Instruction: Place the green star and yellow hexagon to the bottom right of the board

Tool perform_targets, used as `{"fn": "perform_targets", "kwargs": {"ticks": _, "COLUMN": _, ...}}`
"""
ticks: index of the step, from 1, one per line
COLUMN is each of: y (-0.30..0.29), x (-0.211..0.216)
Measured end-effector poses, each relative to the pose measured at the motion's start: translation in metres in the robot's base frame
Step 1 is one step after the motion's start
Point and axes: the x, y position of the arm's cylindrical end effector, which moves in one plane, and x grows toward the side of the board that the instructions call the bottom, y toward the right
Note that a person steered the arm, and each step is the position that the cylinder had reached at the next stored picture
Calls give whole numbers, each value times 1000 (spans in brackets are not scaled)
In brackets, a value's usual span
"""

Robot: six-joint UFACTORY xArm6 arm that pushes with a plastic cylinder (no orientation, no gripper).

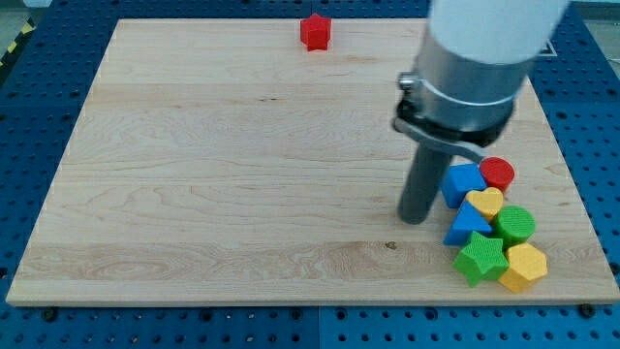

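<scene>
Yellow hexagon [524, 267] touches green star [481, 258].

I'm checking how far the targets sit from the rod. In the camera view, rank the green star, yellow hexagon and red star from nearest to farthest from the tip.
From my tip:
1. green star, lower right
2. yellow hexagon, farther right
3. red star, top edge

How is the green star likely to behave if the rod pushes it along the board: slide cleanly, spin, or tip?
The green star looks low and flat-based, so it would probably slide, not tip. Its points may make it rotate under an off-centre push from my tip. It touches the yellow hexagon and a blue block, so those would likely shift too.
</scene>
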Motion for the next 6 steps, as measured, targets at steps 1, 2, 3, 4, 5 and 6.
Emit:
{"fn": "perform_targets", "kwargs": {"ticks": 1, "y": -32, "x": 21}}
{"fn": "perform_targets", "kwargs": {"ticks": 2, "y": -27, "x": 58}}
{"fn": "perform_targets", "kwargs": {"ticks": 3, "y": 9, "x": 64}}
{"fn": "perform_targets", "kwargs": {"ticks": 4, "y": 59, "x": 66}}
{"fn": "perform_targets", "kwargs": {"ticks": 5, "y": 100, "x": 65}}
{"fn": "perform_targets", "kwargs": {"ticks": 6, "y": 100, "x": 70}}
